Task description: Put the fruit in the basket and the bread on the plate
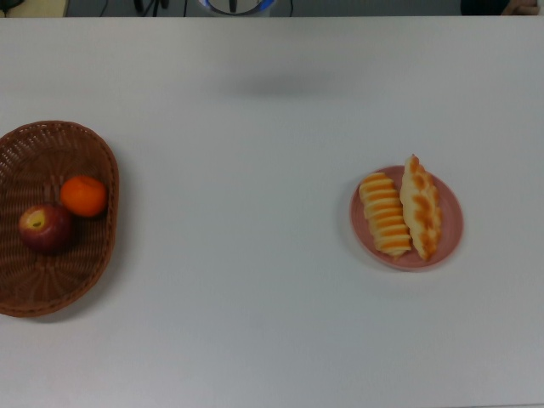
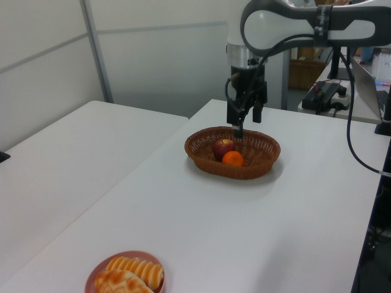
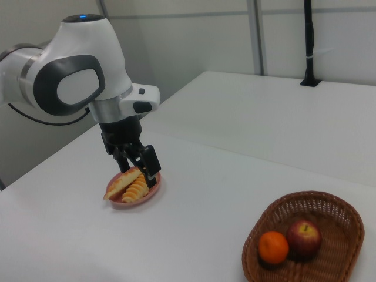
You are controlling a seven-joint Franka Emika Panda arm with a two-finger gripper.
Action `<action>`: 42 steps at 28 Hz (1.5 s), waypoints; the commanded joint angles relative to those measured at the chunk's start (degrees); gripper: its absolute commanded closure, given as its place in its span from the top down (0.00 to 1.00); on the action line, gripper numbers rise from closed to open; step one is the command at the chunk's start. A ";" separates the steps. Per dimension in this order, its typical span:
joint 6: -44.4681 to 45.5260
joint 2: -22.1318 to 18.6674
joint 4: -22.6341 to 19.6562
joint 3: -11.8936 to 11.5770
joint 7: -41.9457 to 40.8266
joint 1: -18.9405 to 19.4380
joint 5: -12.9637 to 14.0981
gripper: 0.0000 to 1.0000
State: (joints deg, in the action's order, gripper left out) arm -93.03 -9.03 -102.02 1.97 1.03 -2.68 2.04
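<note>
apple (image 1: 44, 227) and mandarin (image 1: 83, 195) in basket (image 1: 85, 140), both loaves (image 1: 399, 212) on plate (image 1: 450, 225), fingers (image 2: 238, 129) apart and empty.

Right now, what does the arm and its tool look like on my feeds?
The arm has rounded, glossy white shells with dark grey panels at the joints and a small blue light on top of one joint. A short silver wrist section leads to the black tool, which has two slim black fingers. A black cable hangs from the arm in the left view.
</note>
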 commanded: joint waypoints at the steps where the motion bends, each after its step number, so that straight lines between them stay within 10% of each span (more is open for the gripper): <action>1: 1.36 -2.66 -1.43 0.66 -2.35 -2.50 1.56 1.00; 42: -3.74 6.75 10.08 -4.61 -1.74 1.72 -0.46 1.00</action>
State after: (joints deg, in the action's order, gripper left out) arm -97.23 -3.05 -94.13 -1.58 0.13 -1.87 2.00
